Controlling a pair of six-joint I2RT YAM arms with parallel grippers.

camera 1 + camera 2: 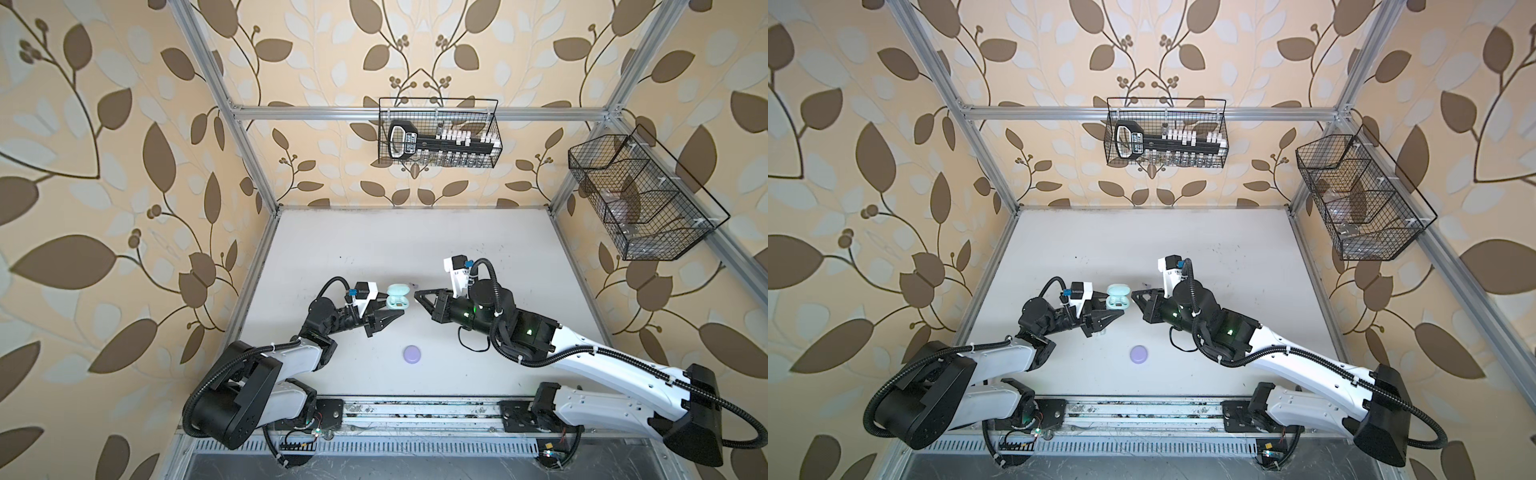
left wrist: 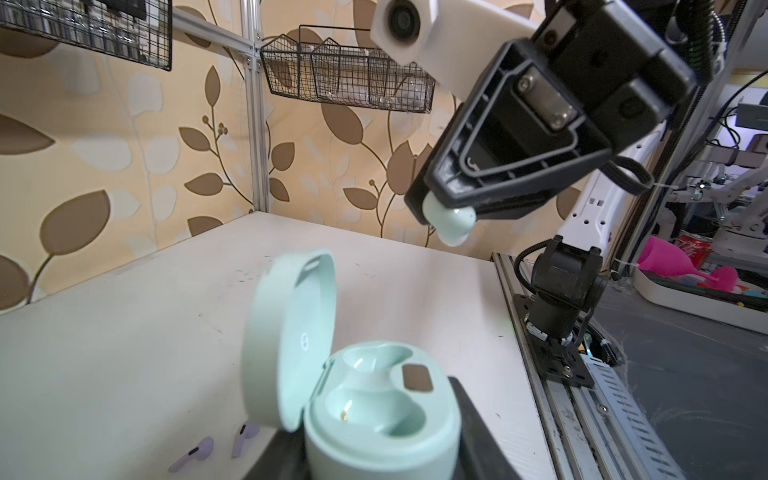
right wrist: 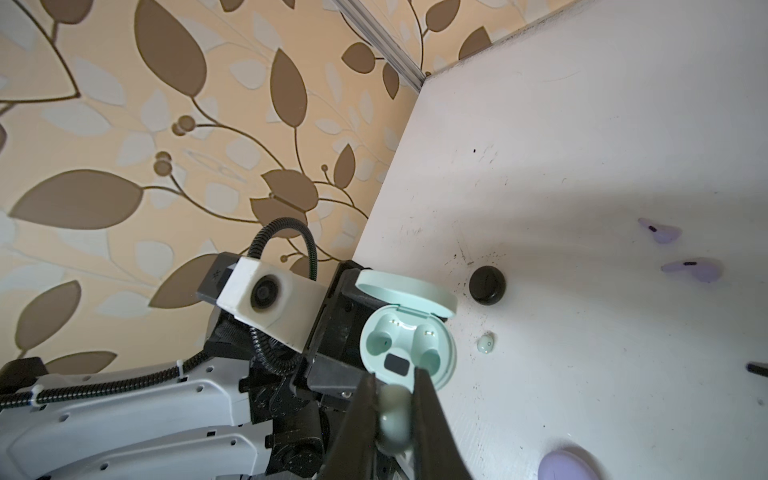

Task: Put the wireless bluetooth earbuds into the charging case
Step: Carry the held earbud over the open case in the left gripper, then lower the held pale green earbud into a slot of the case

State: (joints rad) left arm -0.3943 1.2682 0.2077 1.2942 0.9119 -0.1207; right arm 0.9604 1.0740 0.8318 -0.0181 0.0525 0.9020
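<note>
My left gripper is shut on the base of a mint charging case and holds it above the table. Its lid stands open and both sockets are empty, as the left wrist view and the right wrist view show. My right gripper is shut on a pale mint earbud, just right of the case and slightly above it. That earbud sits between the fingertips. Another mint earbud lies on the table. Two lilac earbuds lie farther off.
A closed lilac case lies on the table in front of the grippers. A closed black case sits beyond the mint one. Two wire baskets hang on the back and right frame rails.
</note>
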